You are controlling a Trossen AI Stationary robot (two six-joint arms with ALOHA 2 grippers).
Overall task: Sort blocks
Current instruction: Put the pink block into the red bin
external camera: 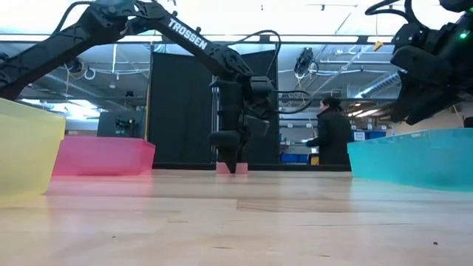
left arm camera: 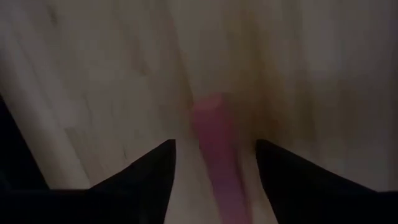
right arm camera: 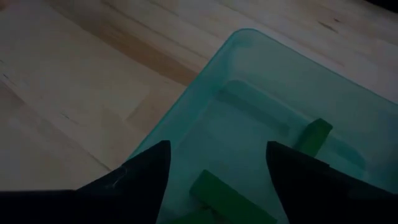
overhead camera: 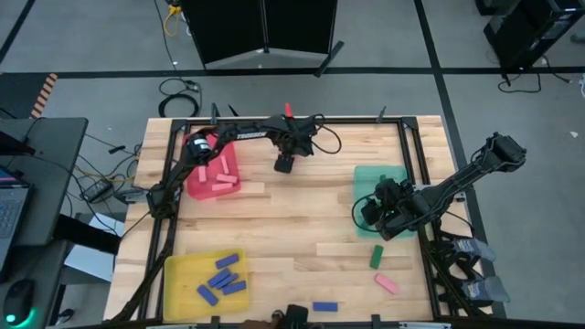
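Fingers (left arm camera: 149, 180) of left gripper (overhead camera: 284, 165) straddling pink block (left arm camera: 216, 155), ungripped, beside red tray (overhead camera: 230, 157); right gripper (overhead camera: 373, 212) gaping over green tray (right arm camera: 249, 74).

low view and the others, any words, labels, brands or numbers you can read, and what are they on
"TROSSEN": white letters on the upper link of the left arm, readable in the low view.
The same link in the high view carries a light marking, too small to read.
Trays, blocks and table: no text visible.
Room behind the table in the low view: nothing legible.
Both wrist views: no text.
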